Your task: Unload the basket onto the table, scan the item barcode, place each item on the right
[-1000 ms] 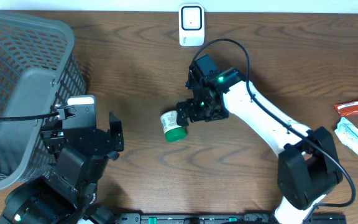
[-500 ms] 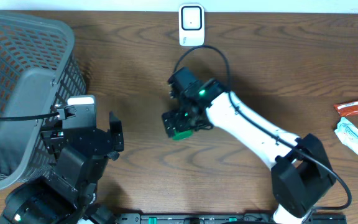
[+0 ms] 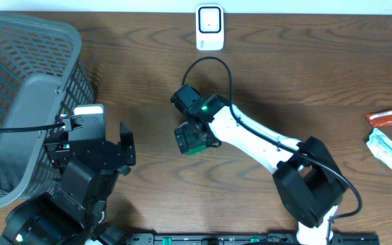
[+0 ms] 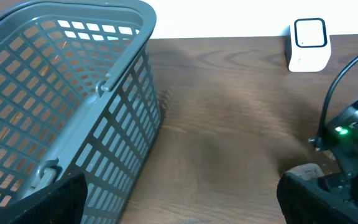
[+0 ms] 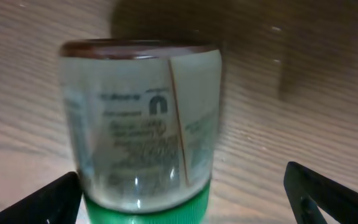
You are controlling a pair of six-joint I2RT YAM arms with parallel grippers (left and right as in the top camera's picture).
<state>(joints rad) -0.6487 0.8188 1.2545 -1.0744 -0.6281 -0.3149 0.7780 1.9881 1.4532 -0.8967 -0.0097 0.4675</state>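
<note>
The item is a small clear bottle point(image 5: 142, 118) with a printed label and a green cap point(image 5: 145, 208), lying on the wooden table. In the overhead view my right gripper point(image 3: 190, 139) covers it, and only a bit of the green cap point(image 3: 194, 149) shows. In the right wrist view the gripper point(image 5: 185, 199) is open, with the bottle close to its left finger and a wide gap on the right. The white scanner point(image 3: 209, 27) stands at the table's far edge, also seen as a white scanner point(image 4: 307, 43) in the left wrist view. My left gripper point(image 3: 126, 145) is open beside the basket, nothing between its fingers point(image 4: 319, 199).
A grey mesh basket point(image 3: 19, 102) fills the left side, close to my left arm. A red packet point(image 3: 390, 117) and white packets point(image 3: 386, 146) lie at the right edge. A black cable loops over my right arm.
My right arm has swung left and come over the bottle, which now lies between its open fingers. The left arm has not moved.
</note>
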